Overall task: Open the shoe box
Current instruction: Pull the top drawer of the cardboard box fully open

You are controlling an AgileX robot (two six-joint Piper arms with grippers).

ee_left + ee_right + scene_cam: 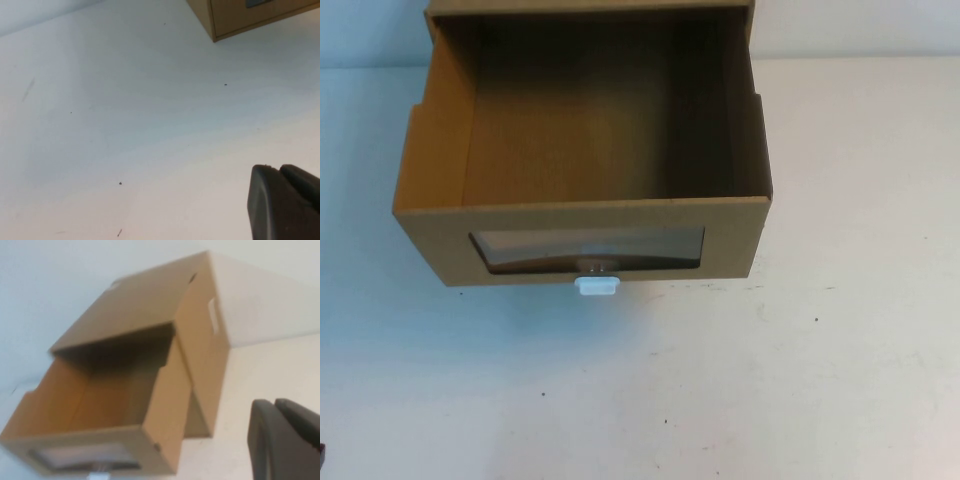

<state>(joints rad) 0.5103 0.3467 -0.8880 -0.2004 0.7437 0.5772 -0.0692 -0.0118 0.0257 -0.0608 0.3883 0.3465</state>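
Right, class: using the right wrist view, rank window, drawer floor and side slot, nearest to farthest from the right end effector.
1. Window, drawer front.
2. Drawer floor, behind it.
3. Side slot, on the sleeve.
Right end effector sits off the drawer's front right; left end effector over bare table.

Bright, even light, deep shadow inside the shoe box [435, 150] (right wrist view softly blurred)

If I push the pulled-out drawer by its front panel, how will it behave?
The drawer looks empty and is thin cardboard: probably light, sliding easily. Its front panel may flex under a push. The left gripper hangs shut over the table; the right gripper, shut, faces the box.
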